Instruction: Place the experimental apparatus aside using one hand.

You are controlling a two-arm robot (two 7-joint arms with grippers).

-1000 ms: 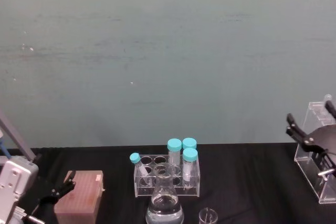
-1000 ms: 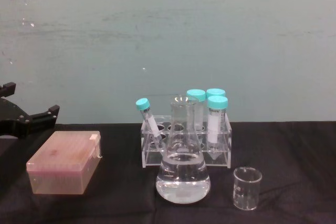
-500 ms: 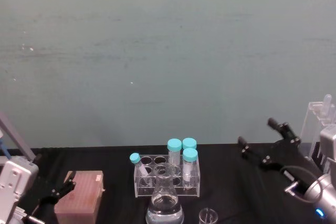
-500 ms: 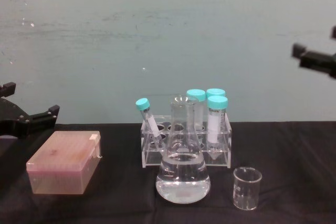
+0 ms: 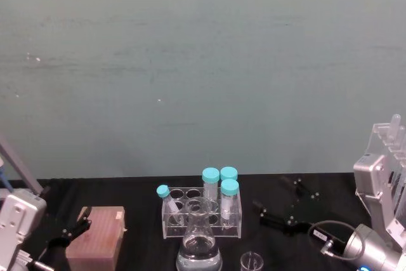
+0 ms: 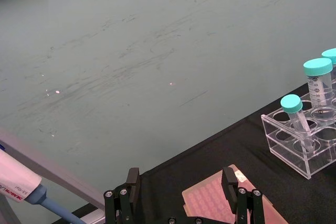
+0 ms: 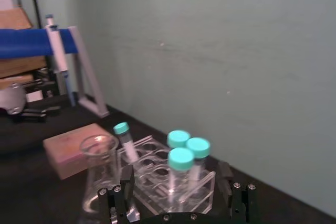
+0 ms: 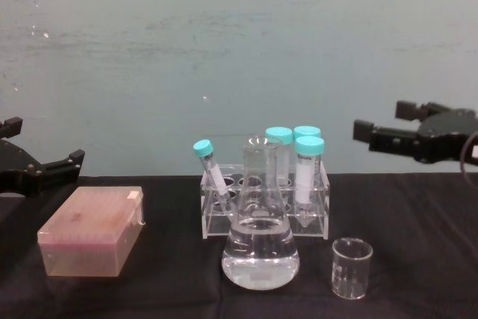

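From the head, the right pincer (image 5: 269, 193) hangs open above the black desk (image 5: 317, 188), just to the right of the low rack of teal-capped tubes (image 5: 202, 211). The conical flask (image 5: 199, 245) and the small beaker (image 5: 252, 262) stand at the near edge in front of that rack, and the tall acrylic rack (image 5: 396, 138) stands at the far right, well apart from them. The left pincer (image 5: 71, 230) is parked beside the pinkish box (image 5: 96, 245). The left wrist camera shows that pincer with its jaws spread wide over the box, gripping nothing. The right wrist camera looks between the right pincer's parted, empty fingers (image 7: 127, 179) at the flask and the teal-capped tubes beyond. From the chest, the right pincer is raised above and to the right of the beaker, touching neither it nor the flask. This reads as the approach to the next piece of glassware, with flask and beaker yet to be set aside. The next move calls for lowering the open jaws around one of them, likely the nearer beaker, without touching the capped tubes.
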